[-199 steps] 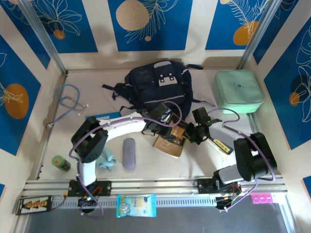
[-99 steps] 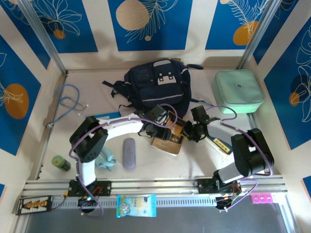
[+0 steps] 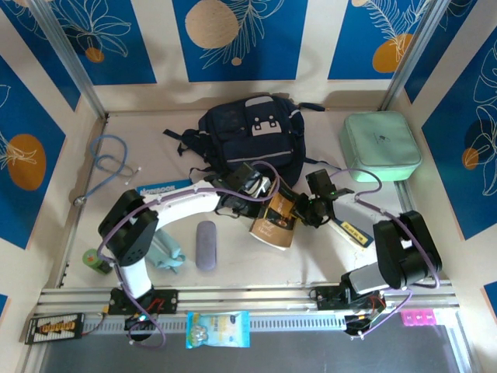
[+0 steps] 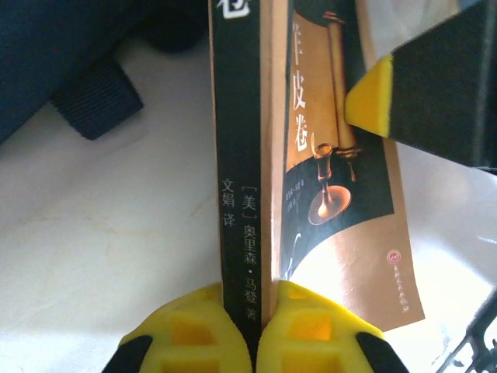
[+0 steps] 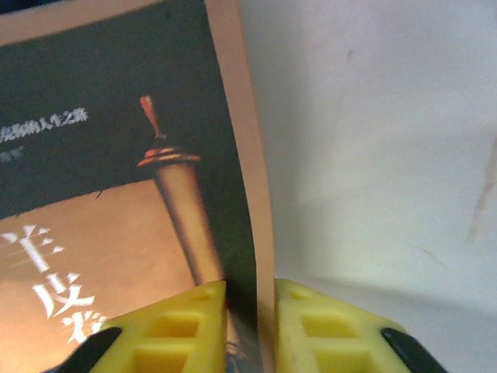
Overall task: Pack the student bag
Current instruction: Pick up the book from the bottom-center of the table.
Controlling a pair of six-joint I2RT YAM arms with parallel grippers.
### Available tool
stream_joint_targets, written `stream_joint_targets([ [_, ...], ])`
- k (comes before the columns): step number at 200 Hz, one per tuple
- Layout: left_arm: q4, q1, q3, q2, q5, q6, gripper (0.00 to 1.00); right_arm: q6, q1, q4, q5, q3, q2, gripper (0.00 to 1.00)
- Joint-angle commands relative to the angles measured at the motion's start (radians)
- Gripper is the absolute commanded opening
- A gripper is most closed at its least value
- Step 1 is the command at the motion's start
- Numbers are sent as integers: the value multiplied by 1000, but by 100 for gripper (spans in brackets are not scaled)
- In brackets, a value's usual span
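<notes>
The student bag (image 3: 252,144) lies flat at the far middle of the bench (image 3: 256,264), pockets and grey buckle patch facing up, its black straps (image 3: 182,141) trailing to the left. It looks like soft, floppy fabric that will sag and slide rather than hold a shape, so the likely places to take hold are the zip rim of the main compartment or the top handle, with one arm keeping the mouth open; whether it is unzipped cannot be told. Just near of it, a paperback book (image 3: 276,221) hangs tilted between both arms. The left gripper (image 4: 260,311) has its jaws clamped on the spine. The right gripper (image 5: 248,311) straddles the cover's edge with narrow jaws; whether they press cannot be told. A mint green case (image 3: 380,145) sits far right.
</notes>
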Motion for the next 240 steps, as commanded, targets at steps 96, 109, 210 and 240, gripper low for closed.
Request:
stream_joint_targets([
  [96,92,176,111,-234,-58,-76,0,-16,-115,233,-339,52,-244,79],
  [109,147,201,110,-235,-52,-141,0,28,-109,295,-372,43,-250,80],
  [210,464,256,64,-197,-105,-581,0,530,-28,924,-370,-120,-180,97],
  [240,476,254,76,-180,-109,-603,0,629,-1,1084,-345,-83,-96,100],
])
